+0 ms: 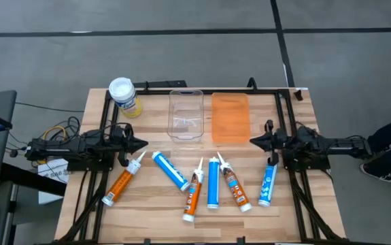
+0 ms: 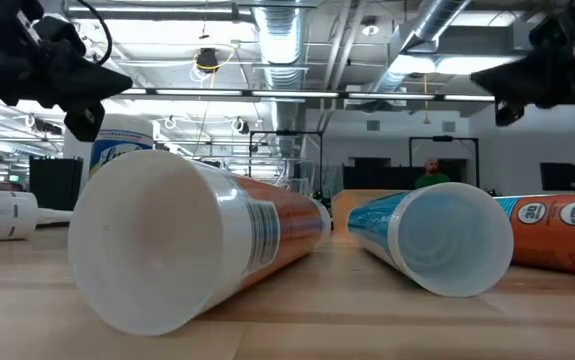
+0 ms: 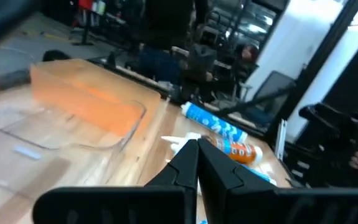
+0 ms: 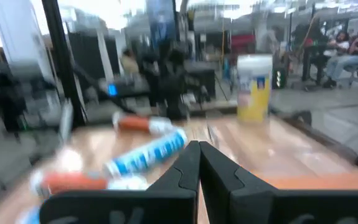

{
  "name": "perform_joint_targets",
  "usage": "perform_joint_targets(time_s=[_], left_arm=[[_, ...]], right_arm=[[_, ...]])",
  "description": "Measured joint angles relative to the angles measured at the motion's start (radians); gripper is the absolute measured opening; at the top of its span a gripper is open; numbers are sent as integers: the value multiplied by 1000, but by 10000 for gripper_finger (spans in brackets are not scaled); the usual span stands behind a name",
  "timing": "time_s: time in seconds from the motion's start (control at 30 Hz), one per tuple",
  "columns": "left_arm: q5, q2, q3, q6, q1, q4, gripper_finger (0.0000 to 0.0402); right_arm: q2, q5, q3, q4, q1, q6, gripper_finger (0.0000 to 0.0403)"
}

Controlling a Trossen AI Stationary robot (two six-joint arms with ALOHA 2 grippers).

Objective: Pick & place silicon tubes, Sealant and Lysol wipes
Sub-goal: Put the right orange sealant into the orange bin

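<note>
On the worktop [image 1: 147,204]: six tubes, one Lysol wipes [image 1: 124,96] canister, apparently two trays.
Left claw [image 1: 143,143] and right claw [image 1: 253,141] hover pinched closed, empty.

My overhead camera looks down at a slant on the whole table [image 1: 161,197]. My low camera sits at tabletop level, close behind two tubes. Each wrist camera faces inward across the table; both show tubes too.

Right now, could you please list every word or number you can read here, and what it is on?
"20": on the orange tube at the low view's right edge.
Lysol wipes label: only "Lysol" readable.
Other tubes: labels too blurred to read.
</note>
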Motion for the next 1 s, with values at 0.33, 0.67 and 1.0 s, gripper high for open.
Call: perform_joint_targets(time_s=[0.33, 0.67, 1.0], left_arm=[[-14, -1, 6, -25, 0, 61, 0], [-24, -1, 8, -25, 0, 63, 0], [-24, -1, 9, -67, 0, 43, 0]], right_arm=[[0, -1, 0, 293, 0, 40, 0], [0, 131, 0, 388, -17, 22, 0], [0, 184, 0, 400, -14, 22, 0]])
